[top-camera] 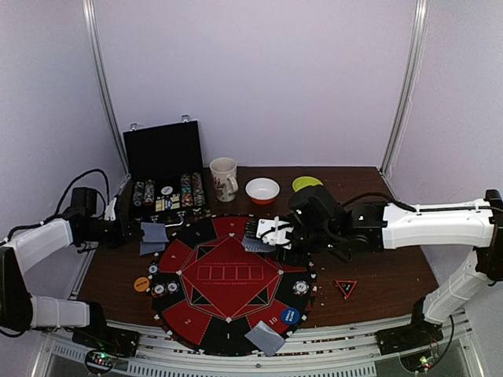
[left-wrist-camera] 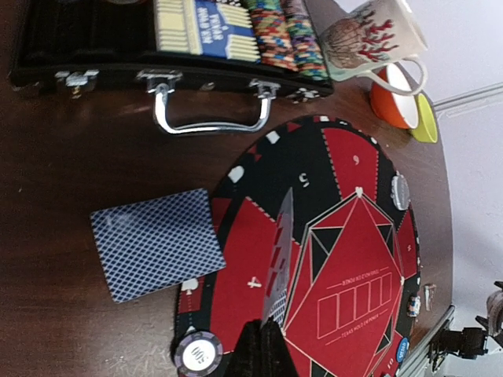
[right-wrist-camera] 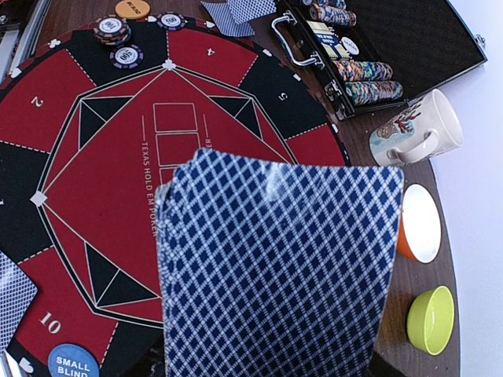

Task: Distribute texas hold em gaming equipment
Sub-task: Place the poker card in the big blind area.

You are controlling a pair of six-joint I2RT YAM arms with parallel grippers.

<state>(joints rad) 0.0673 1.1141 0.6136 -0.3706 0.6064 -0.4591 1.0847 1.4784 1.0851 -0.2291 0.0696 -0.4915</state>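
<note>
Playing cards (right-wrist-camera: 275, 267): stack in part-open right gripper (top-camera: 263, 238), one in left gripper (left-wrist-camera: 263, 339).

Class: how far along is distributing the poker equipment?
Done: blue diamond-backed playing cards lie at the left edge of the round red-and-black mat, a second pile at its near edge; striped round chips, an orange disc and a blue disc are placed. In hand: the right gripper holds the deck, the left gripper pinches one card. Left: far and right seats lack cards.

Case (top-camera: 163, 169) behind mat (top-camera: 228, 275); mug (top-camera: 223, 179) right of case; cards (top-camera: 153, 236) before case.
</note>
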